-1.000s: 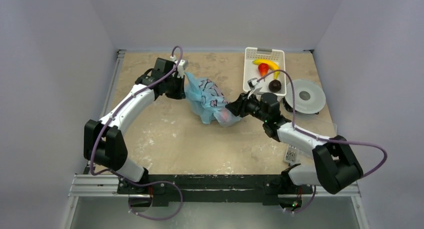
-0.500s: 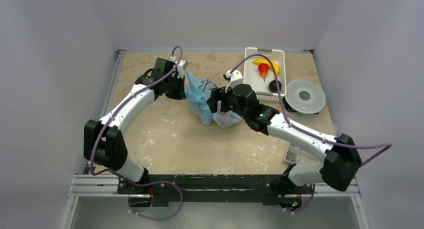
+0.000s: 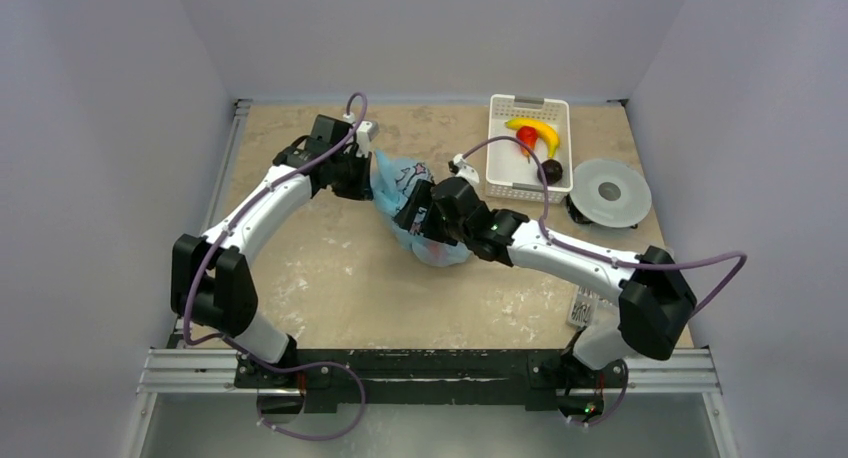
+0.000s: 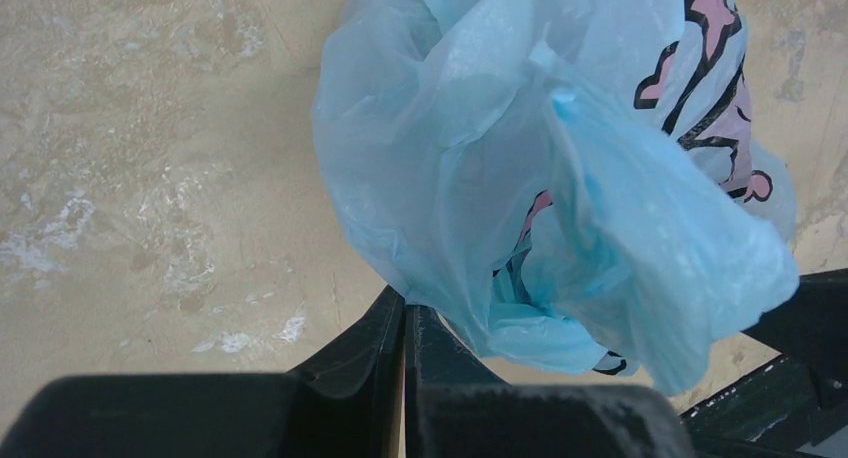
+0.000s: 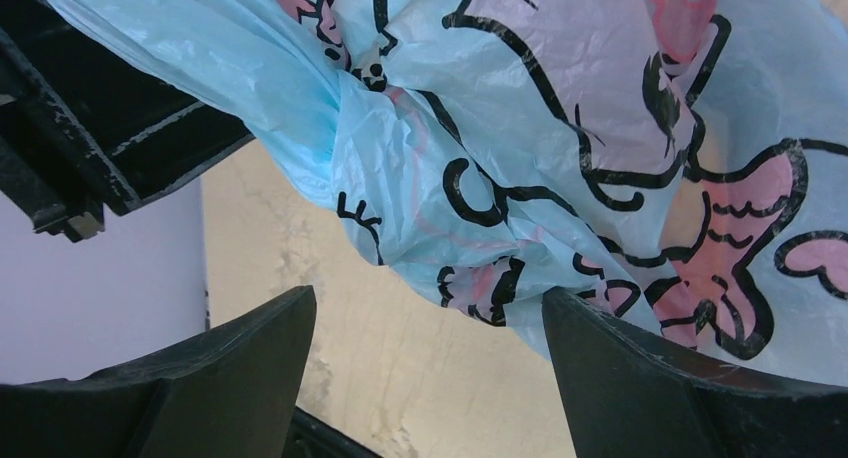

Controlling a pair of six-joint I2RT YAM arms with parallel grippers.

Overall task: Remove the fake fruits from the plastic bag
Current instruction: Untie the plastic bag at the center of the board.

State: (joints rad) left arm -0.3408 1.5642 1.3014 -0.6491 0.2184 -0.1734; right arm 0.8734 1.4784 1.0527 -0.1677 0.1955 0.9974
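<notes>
Beige mottled tabletop (image 3: pixel 330 278) lies under the crinkly light-blue plastic bag (image 3: pixel 392 178), its top pinched in my left gripper (image 4: pixel 405 323). My right gripper (image 5: pixel 430 308) gapes wide at the printed side. Opening step, I judge; next, find the mouth. The fake fruits are in the white basket.

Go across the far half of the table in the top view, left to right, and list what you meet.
left gripper, jaws shut on the bag's edge → plastic bag → white slotted basket → round grey disc
</notes>
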